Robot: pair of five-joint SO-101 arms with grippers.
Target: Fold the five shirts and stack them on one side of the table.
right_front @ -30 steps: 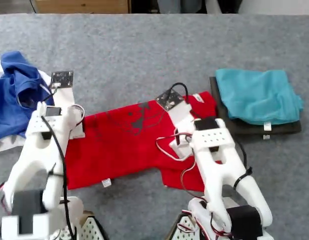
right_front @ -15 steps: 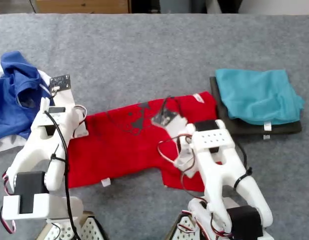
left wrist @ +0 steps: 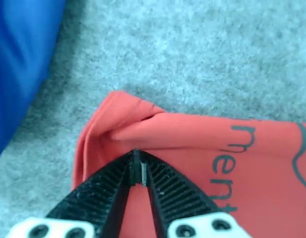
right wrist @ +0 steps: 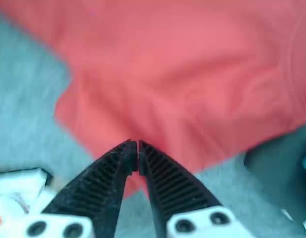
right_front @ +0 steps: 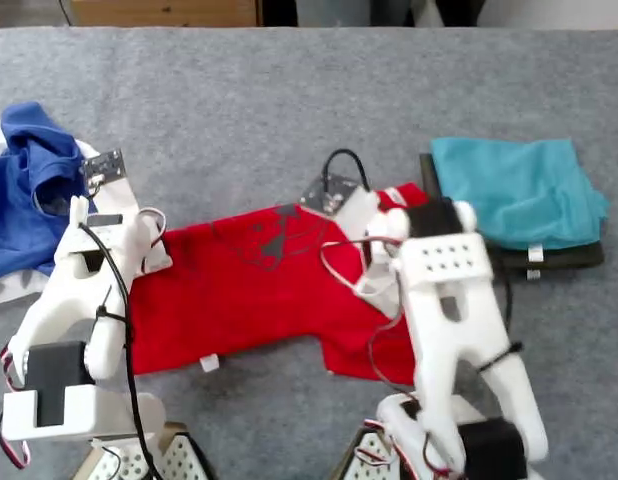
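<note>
Your red shirt [right_front: 249, 290] lies spread flat across the middle of the table [right_front: 289, 80], and everything else sits off its ends. The crumpled blue shirt [right_front: 29, 190] is beyond the end by your left arm, and the folded teal shirt [right_front: 514, 190] rests on a dark one [right_front: 559, 255] just beside the other end. That pile reads as the stack side, so I'd judge the red one is laid out for folding. Your left gripper [left wrist: 138, 166] is clenched tip to tip over a doubled-over corner of the red shirt; you cannot tell whether cloth is pinched. Your right gripper [right wrist: 134, 151] is likewise closed, above the red shirt's edge nearest the stack. The left wrist view gives you the rolled hem at that corner, where the high view has the arm across it; the high view gives you both piles at once
</note>
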